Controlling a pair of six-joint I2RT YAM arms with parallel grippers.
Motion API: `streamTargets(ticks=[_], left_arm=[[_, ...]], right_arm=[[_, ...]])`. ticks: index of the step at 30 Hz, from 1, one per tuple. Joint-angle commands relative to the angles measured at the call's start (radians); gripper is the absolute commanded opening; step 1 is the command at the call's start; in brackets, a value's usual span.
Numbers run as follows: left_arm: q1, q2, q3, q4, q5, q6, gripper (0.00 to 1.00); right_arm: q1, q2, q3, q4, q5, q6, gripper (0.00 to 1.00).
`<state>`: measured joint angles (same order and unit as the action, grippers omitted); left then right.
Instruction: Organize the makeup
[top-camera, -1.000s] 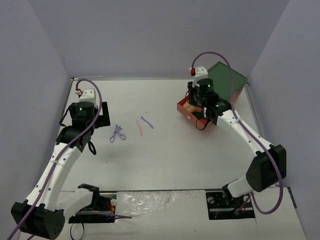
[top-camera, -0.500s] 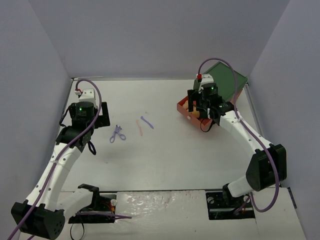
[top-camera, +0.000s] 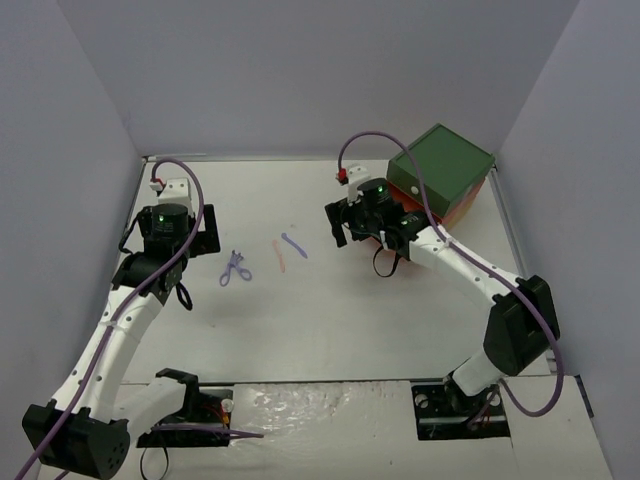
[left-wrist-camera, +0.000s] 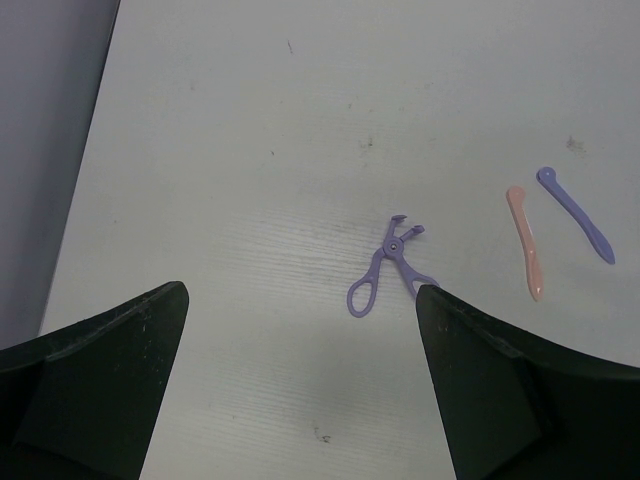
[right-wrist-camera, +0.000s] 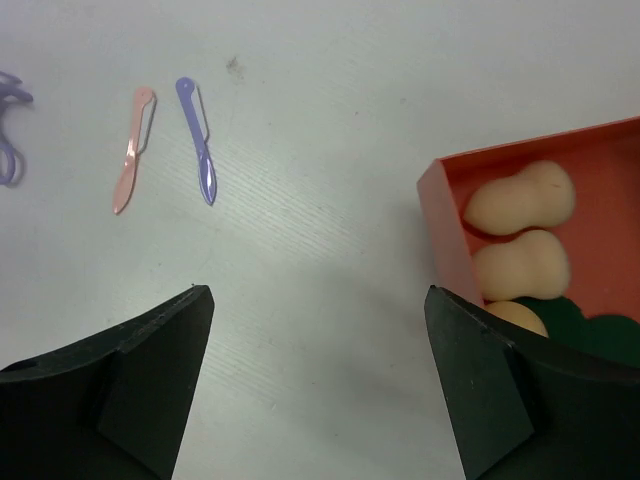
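Note:
The makeup still on the table is a lilac scissor-like tool (left-wrist-camera: 388, 265), a pink stick (right-wrist-camera: 133, 150) and a lilac stick (right-wrist-camera: 197, 140), lying close together left of centre. Three tan egg-shaped sponges (right-wrist-camera: 520, 198) and a dark green two-lobed sponge sit inside the open red drawer (right-wrist-camera: 440, 215). My right gripper (right-wrist-camera: 318, 295) hovers open and empty over bare table between the sticks and the drawer's left wall. My left gripper (left-wrist-camera: 300, 300) stands wide open and empty just short of the scissor-like tool.
The drawer chest with its green top (top-camera: 440, 165) stands at the back right corner, with my right arm across its open drawer in the top view. Grey walls close in the table on the left, back and right.
My right gripper has opened above the red drawer and swung left, away from it toward the sticks. The left arm has not moved.

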<state>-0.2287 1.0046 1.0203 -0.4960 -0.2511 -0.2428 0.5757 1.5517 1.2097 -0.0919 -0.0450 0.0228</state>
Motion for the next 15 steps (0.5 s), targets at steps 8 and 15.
streamTargets(ticks=[8, 15], left_arm=[[0.005, -0.003, 0.020, 0.050, -0.015, 0.013, 0.97], [0.005, 0.000, 0.019, 0.050, -0.018, 0.015, 0.97]], right_arm=[[0.006, 0.154, 0.038, 0.047, 0.169, -0.072, 0.86], [-0.005, 0.156, 0.052, 0.046, 0.324, -0.119, 0.87]])
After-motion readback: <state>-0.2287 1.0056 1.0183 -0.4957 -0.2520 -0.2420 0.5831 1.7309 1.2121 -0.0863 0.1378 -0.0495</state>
